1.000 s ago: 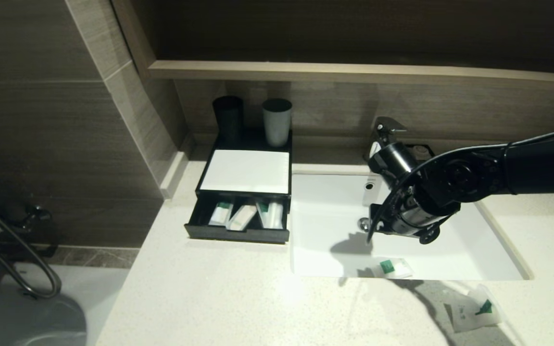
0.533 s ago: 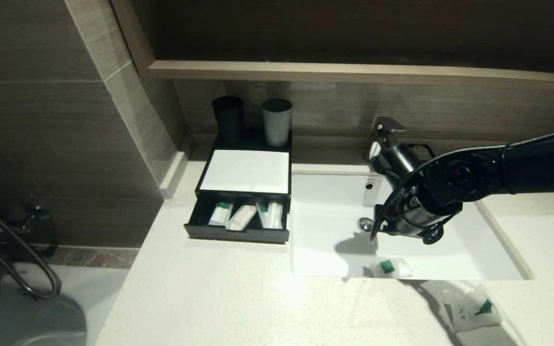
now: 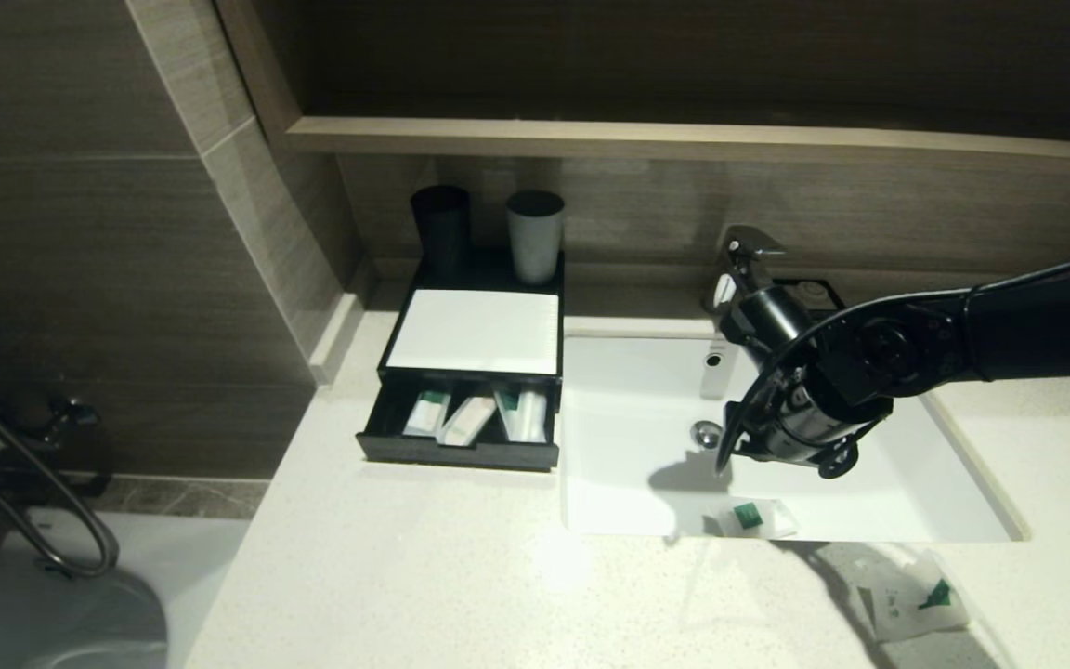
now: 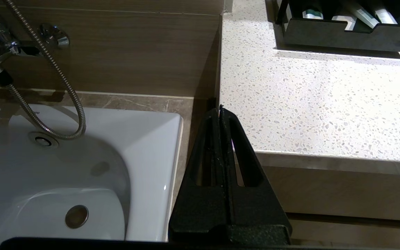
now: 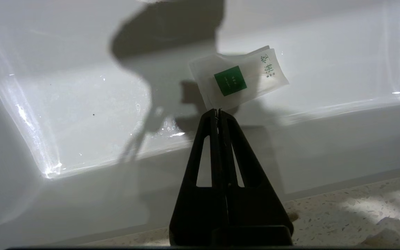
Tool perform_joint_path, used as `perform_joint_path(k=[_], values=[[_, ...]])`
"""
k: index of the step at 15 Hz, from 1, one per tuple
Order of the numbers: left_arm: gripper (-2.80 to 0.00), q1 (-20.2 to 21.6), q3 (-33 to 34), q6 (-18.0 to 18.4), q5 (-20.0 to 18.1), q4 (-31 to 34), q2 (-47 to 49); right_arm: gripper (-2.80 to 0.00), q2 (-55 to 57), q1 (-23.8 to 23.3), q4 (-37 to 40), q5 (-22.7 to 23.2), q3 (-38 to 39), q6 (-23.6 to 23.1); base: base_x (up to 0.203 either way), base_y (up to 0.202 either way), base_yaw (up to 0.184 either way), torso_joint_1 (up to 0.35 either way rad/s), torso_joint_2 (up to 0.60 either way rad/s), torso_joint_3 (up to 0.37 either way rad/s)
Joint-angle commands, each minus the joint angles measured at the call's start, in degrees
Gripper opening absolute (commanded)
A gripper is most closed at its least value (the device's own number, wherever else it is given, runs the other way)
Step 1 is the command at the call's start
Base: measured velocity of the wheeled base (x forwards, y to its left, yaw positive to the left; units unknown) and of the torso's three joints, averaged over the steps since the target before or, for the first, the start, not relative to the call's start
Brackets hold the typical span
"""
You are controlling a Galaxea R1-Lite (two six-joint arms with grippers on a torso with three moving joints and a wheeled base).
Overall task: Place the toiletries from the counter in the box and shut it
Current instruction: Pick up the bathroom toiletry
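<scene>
**Packet in the sink, well below the closed fingers**

The left gripper (image 4: 219,113) is parked by the bathtub, off the desk's edge, fingers shut and empty. The box (image 3: 470,372) stands on the desk (image 3: 405,576) with its drawer open and four packets inside. The square packet (image 3: 756,518) lies flat in the sink (image 3: 628,390), at its near wall. The right gripper (image 5: 218,111) is much nearer. Its arm reaches over the sink, bent down, and its fingers are shut on nothing, tips well above the packet. Another packet (image 3: 911,604) lies on the desk, far right.

The right gripper (image 5: 218,110) has edged slightly rightward over the basin (image 3: 628,409).
</scene>
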Motion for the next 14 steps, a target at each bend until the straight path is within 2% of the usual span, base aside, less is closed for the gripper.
perform_joint_path(k=[1,14], values=[[-2.8,0.0,0.01,0.0,0.02,-0.02,-0.01,-2.8,0.0,-0.03,0.22,-0.2,0.0,0.16,0.0,0.0,0.0,0.0,0.0,0.0],[-2.8,0.0,0.01,0.0,0.02,-0.02,-0.01,-2.8,-0.48,-2.05,0.49,-0.2,-0.36,-0.63,0.0,0.0,0.0,0.0,0.0,0.0]])
